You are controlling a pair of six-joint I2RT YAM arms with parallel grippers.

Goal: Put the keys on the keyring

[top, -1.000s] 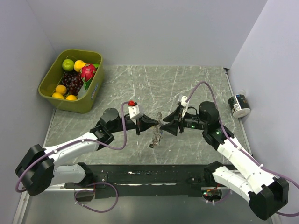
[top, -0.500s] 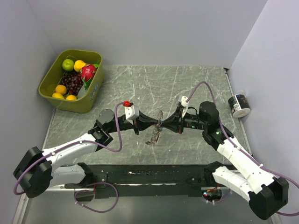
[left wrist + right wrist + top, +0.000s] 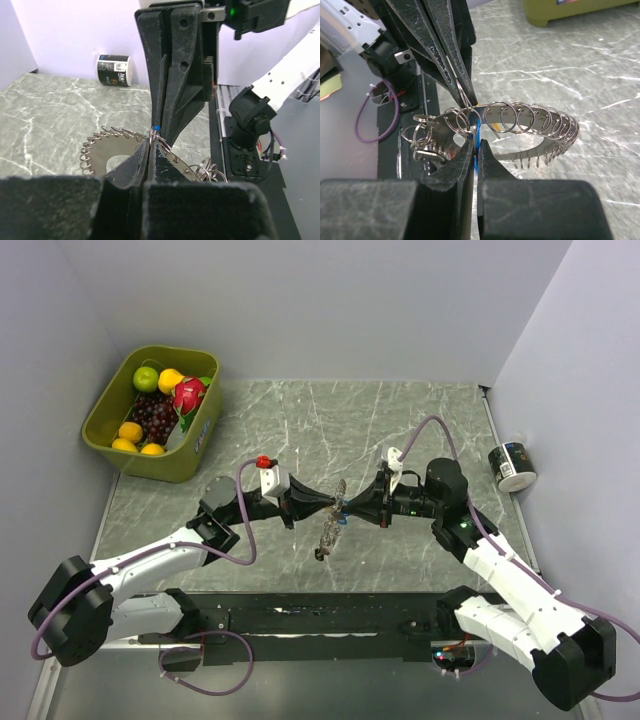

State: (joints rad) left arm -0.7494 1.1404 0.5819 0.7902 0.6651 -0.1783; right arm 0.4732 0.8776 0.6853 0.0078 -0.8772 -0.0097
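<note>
silvery keyring pinched by left gripper from 9 o'clock; right gripper, from 3 o'clock, clenches a blue key.

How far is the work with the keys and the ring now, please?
Done: the keyring is held up, pinched by the left gripper. In hand: the right gripper is shut on a blue key right at the ring's edge. Left: no key is clearly threaded yet, and a yellow key is visible at the ring behind the blue one.
</note>
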